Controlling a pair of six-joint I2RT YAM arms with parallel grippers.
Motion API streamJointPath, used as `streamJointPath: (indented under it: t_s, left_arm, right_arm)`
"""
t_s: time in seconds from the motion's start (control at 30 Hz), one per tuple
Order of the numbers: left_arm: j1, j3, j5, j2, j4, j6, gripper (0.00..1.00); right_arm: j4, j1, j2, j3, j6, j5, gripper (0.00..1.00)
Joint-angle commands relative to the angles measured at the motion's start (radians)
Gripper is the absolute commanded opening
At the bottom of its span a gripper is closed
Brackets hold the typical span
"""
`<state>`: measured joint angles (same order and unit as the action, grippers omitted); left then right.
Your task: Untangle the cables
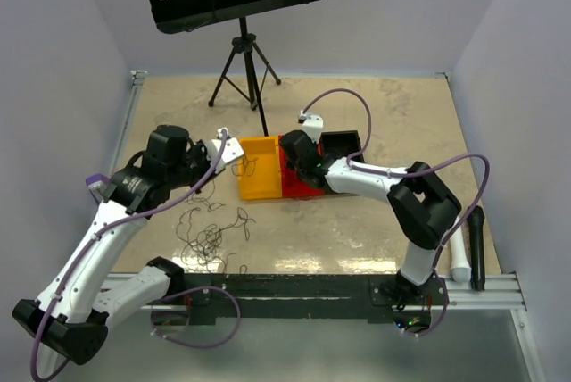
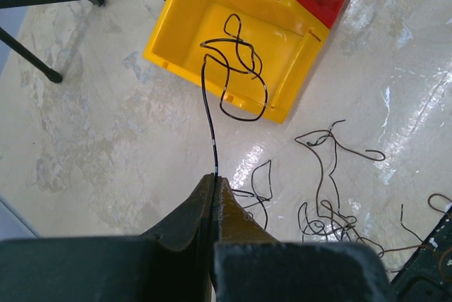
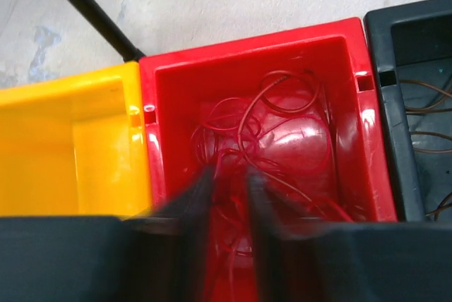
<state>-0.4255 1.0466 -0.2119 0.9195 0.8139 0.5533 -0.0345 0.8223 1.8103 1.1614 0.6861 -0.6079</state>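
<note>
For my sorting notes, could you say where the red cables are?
Right wrist view: the red cables lie inside the red bin, between the yellow bin on its left and the black bin.

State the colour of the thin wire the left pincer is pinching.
Black; the thin curly wire shows best in the left wrist view.
</note>
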Motion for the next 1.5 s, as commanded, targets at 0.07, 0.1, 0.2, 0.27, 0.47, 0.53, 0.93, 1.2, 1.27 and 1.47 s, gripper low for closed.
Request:
streamJointPath:
  t_s: [0.07,0.1,0.2,0.27,0.47,0.53,0.93,1.2,1.27,1.47]
  left_arm:
    - [0.005,0.217,-0.03,0.032,0.005,-0.072,0.0]
    - [0.005,0.233,-0.024,0.035,-0.001,-0.076,0.0]
    - [0.005,0.289,-0.007,0.051,0.001,-0.09,0.0]
    - [0.005,0.332,0.009,0.059,0.004,-0.101,0.0]
    - [0.005,0.505,0.006,0.073,-0.005,-0.096,0.0]
    - [0.005,0.568,-0.015,0.093,-0.002,-0.086,0.0]
    - [0.005,0.434,-0.171,0.124,-0.294,-0.249,0.0]
    - [0.005,0.355,-0.241,0.192,-0.469,-0.374,0.0]
    - [0.005,0.351,-0.228,0.212,-0.49,-0.375,0.0]
    - [0.005,0.285,-0.161,0.235,-0.562,-0.337,0.0]
  right_arm:
    - [0.142,-0.017,-0.201,-0.066,0.004,0.117,0.57]
    - [0.159,-0.018,-0.247,-0.078,-0.006,0.125,0.61]
    - [0.2,-0.018,-0.351,-0.106,-0.043,0.172,0.65]
    - [0.226,-0.017,-0.408,-0.132,-0.06,0.197,0.66]
    - [0.364,-0.014,-0.591,-0.275,-0.125,0.302,0.67]
    - [0.387,-0.014,-0.618,-0.302,-0.135,0.319,0.68]
    - [0.308,-0.014,-0.802,-0.35,-0.059,0.206,0.67]
    - [0.265,-0.014,-0.93,-0.393,-0.028,0.142,0.66]
    - [0.248,-0.014,-0.942,-0.401,-0.028,0.129,0.66]
    - [0.239,-0.014,-0.976,-0.431,-0.019,0.105,0.66]
